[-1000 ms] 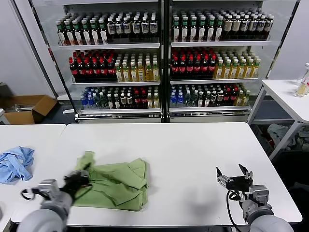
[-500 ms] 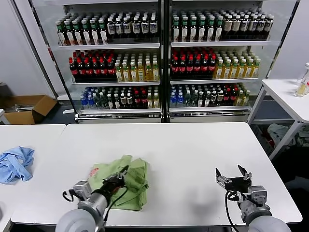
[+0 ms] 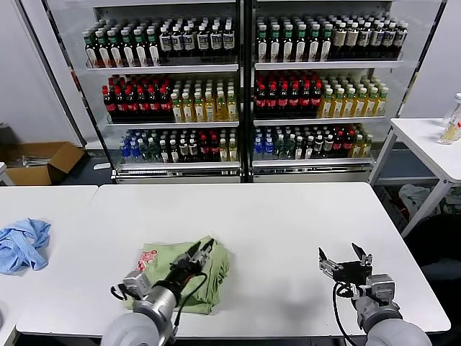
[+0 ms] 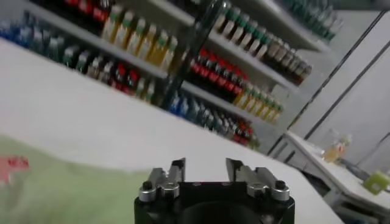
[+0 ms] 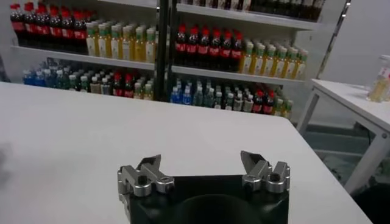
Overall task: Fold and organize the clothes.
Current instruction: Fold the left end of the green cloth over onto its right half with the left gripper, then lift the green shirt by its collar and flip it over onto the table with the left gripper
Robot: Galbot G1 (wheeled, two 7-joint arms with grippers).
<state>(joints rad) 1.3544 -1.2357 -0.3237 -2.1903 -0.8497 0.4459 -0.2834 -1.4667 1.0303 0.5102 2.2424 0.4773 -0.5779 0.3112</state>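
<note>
The clothes are one light green polo shirt [image 3: 209, 277], folded into a compact bundle near the table's front edge, left of centre. Its red-and-white graphic [image 3: 148, 259] faces up at the bundle's left end. My left gripper [image 3: 202, 248] hovers over the bundle's right part, fingers apart and holding nothing. In the left wrist view this gripper [image 4: 206, 171] is open against bare table ahead, with the shirt [image 4: 55, 195] at the lower left. My right gripper [image 3: 344, 257] waits open above the table at the front right, and it [image 5: 204, 162] is empty in the right wrist view.
A crumpled blue cloth [image 3: 21, 244] lies on the neighbouring table to the left. Glass-door shelves of bottled drinks [image 3: 245, 94] stand behind the table. A white side table [image 3: 432, 144] is at the right and a cardboard box [image 3: 43, 160] on the floor at the left.
My left gripper swept right across the shirt, pulling the left part over into a tighter fold, then opened and let the fabric go. The right arm barely moved.
</note>
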